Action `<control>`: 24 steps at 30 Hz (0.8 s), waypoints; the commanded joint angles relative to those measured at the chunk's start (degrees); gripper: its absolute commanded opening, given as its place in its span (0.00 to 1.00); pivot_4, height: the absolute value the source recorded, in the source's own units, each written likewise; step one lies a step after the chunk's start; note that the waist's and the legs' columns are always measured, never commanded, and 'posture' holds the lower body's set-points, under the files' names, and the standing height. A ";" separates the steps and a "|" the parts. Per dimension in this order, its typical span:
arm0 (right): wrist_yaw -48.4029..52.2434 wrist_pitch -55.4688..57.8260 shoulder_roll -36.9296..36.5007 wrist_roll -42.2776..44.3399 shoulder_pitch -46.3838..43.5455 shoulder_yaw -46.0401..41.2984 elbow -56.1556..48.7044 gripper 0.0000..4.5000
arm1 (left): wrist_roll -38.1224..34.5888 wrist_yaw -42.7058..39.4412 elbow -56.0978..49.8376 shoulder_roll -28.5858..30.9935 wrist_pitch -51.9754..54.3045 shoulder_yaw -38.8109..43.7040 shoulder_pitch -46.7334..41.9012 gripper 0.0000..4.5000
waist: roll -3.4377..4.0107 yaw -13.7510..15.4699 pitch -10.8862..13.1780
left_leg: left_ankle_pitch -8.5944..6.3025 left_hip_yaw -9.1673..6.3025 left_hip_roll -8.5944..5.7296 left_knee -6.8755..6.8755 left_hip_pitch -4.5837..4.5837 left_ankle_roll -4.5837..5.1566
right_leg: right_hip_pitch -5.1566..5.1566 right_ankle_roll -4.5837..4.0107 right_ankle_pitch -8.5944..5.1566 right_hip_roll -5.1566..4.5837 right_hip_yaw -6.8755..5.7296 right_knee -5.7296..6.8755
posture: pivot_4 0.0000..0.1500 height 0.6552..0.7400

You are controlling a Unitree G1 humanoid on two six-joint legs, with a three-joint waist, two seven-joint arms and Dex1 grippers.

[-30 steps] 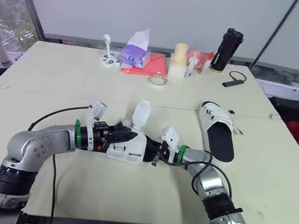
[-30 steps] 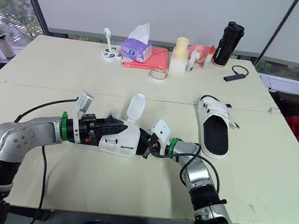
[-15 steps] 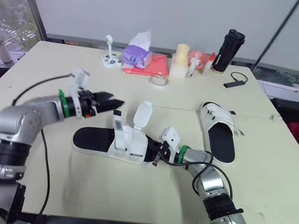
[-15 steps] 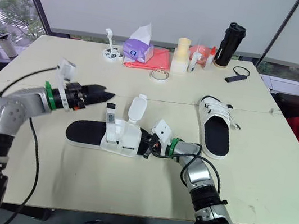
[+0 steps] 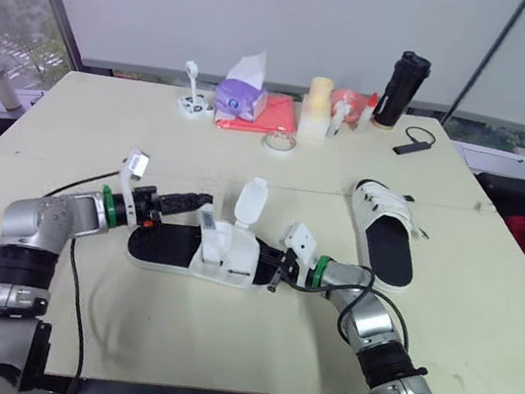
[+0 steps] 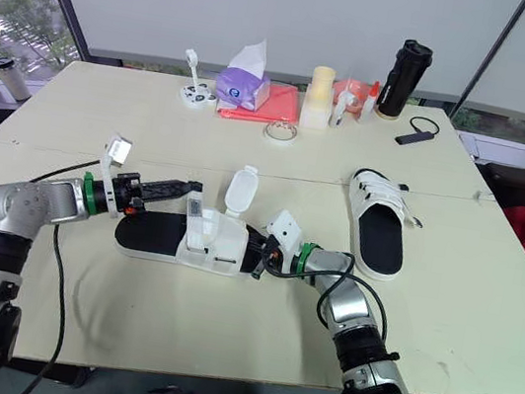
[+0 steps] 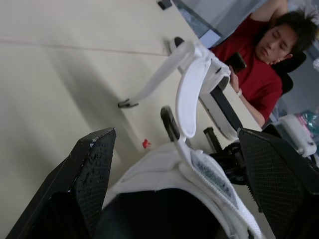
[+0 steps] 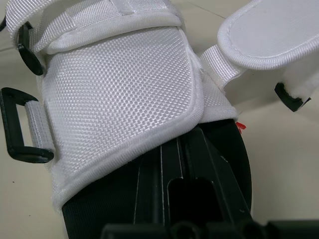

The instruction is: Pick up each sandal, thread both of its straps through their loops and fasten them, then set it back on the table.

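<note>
- One white-webbing, black-soled sandal (image 5: 218, 255) is lying midway along the cream desk (image 5: 220, 340), nearer its front edge, with both strap flaps standing loose.
- The left gripper (image 5: 200, 201) is hovering spread wide over the heel end; it should be pinching the nearer white strap (image 5: 207, 220) by its tip and steering it squarely into a black plastic loop (image 8: 15, 124).
- The right gripper (image 5: 276, 259) is meeting the toe, black against black, so its hold cannot be told.

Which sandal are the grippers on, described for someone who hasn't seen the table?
On the cream table, near edge, centre, between the left gripper and right gripper, lies a white fabric sandal with a black footbed. Unlike the matching sandal to its right, its rounded strap flap stands upright.
</note>
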 commanded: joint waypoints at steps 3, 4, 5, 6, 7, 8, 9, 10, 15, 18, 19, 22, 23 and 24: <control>-0.43 2.66 -0.22 -2.81 2.07 2.27 2.58 0.00 | 2.90 -0.88 2.27 -2.54 -3.03 -1.21 -2.55 0.90 | -0.01 0.17 -0.01 | 0.00 0.00 0.00 0.00 0.00 0.00 | 0.00 0.00 0.00 0.00 0.00 0.00 | 1.00 1.00; -0.43 2.71 -0.24 -2.82 2.11 2.28 2.50 0.00 | 3.44 -0.76 3.01 -3.11 -3.65 -1.23 -3.13 0.84 | -0.01 0.20 -0.01 | 0.00 0.00 0.00 0.00 0.00 0.00 | 0.00 0.00 0.00 0.00 0.00 0.00 | 1.00 1.00; -0.42 2.76 -0.25 -2.83 2.17 2.29 2.39 0.00 | 3.80 -1.10 3.52 -3.44 -4.01 -1.28 -3.56 0.78 | -0.02 0.19 -0.01 | 0.00 0.00 0.00 0.01 -0.01 0.00 | 0.00 0.00 0.00 0.00 0.00 0.00 | 1.00 1.00; -0.42 2.84 -0.27 -2.82 2.28 2.29 2.20 0.00 | 4.13 -1.29 4.00 -3.80 -4.29 -1.34 -3.99 0.71 | -0.02 0.18 -0.01 | 0.00 0.01 0.00 0.01 -0.01 0.00 | -0.01 0.00 0.00 0.01 0.00 0.01 | 1.00 1.00; -0.42 2.89 -0.29 -2.82 2.38 2.29 2.04 0.00 | 4.58 -1.32 4.57 -4.20 -4.78 -1.42 -4.41 0.61 | -0.02 0.16 -0.01 | 0.00 0.01 0.00 0.01 -0.01 0.00 | -0.01 0.00 0.00 0.01 0.00 0.01 | 1.00 1.00; -0.42 2.93 -0.32 -2.83 2.51 2.31 1.88 0.00 | 4.97 -1.42 5.14 -4.62 -5.37 -1.41 -4.84 0.50 | -0.02 0.16 -0.01 | 0.00 0.01 0.00 0.01 -0.01 0.00 | -0.01 0.00 0.00 0.01 0.00 0.01 | 1.00 1.00; -0.43 2.97 -0.34 -2.83 2.62 2.32 1.76 0.00 | 5.23 -1.50 5.62 -4.94 -5.76 -1.36 -5.19 0.39 | -0.02 0.21 -0.01 | 0.00 0.01 0.00 0.01 -0.01 0.00 | -0.01 0.00 0.00 0.01 0.00 0.01 | 1.00 1.00; -0.44 3.01 -0.37 -2.84 2.74 2.35 1.61 0.00 | 5.43 -1.55 6.10 -5.21 -6.03 -1.24 -5.63 0.28 | -0.02 0.22 -0.01 | 0.00 0.01 0.00 0.01 -0.01 0.00 | -0.02 0.00 0.00 0.02 -0.01 0.01 | 1.00 1.00; -0.65 3.38 -0.35 -2.90 3.06 2.35 1.14 0.00 | 5.31 -2.63 7.24 -5.49 -6.49 -0.33 -7.16 0.02 | -0.02 0.24 -0.01 | 0.00 0.01 0.00 0.01 -0.01 0.00 | -0.01 0.00 0.00 0.02 -0.01 0.02 | 1.00 1.00; -0.73 3.56 -0.36 -2.89 3.26 2.38 0.88 0.00 | 3.80 -4.30 4.98 -5.06 -5.08 0.00 -7.35 0.02 | -0.02 0.24 -0.01 | 0.00 0.01 0.00 0.01 -0.01 0.00 | -0.01 0.00 0.00 0.02 -0.01 0.02 | 1.00 1.00; -0.75 3.59 -0.34 -2.88 3.29 2.40 0.86 0.00 | 2.84 -4.90 3.85 -5.04 -4.35 0.42 -7.62 0.02 | -0.02 0.24 -0.01 | 0.00 0.01 0.00 0.01 -0.01 0.00 | -0.01 0.00 0.00 0.02 -0.01 0.02 | 1.00 1.00; -0.73 3.64 -0.26 -2.89 3.35 2.50 0.85 0.00 | -0.76 -5.42 1.21 -5.56 -1.67 2.74 -9.52 0.02 | -0.03 0.26 0.00 | 0.00 0.00 0.00 0.01 -0.03 0.00 | -0.02 0.00 0.00 0.03 -0.01 0.02 | 1.00 1.00; -0.72 3.63 -0.23 -2.90 3.37 2.55 0.84 0.00 | -1.38 -5.46 0.65 -5.74 -1.42 3.15 -10.00 0.02 | -0.03 0.27 0.00 | 0.00 0.00 0.00 0.01 -0.03 0.00 | -0.02 0.00 0.00 0.03 -0.01 0.02 | 1.00 1.00; -0.71 3.61 -0.19 -2.91 3.36 2.58 0.87 0.00 | -1.93 -5.49 0.06 -5.93 -1.17 3.42 -10.40 0.02 | -0.03 0.28 0.00 | 0.00 0.00 0.00 0.02 -0.03 -0.01 | -0.01 0.01 0.00 0.03 -0.01 0.02 | 1.00 1.00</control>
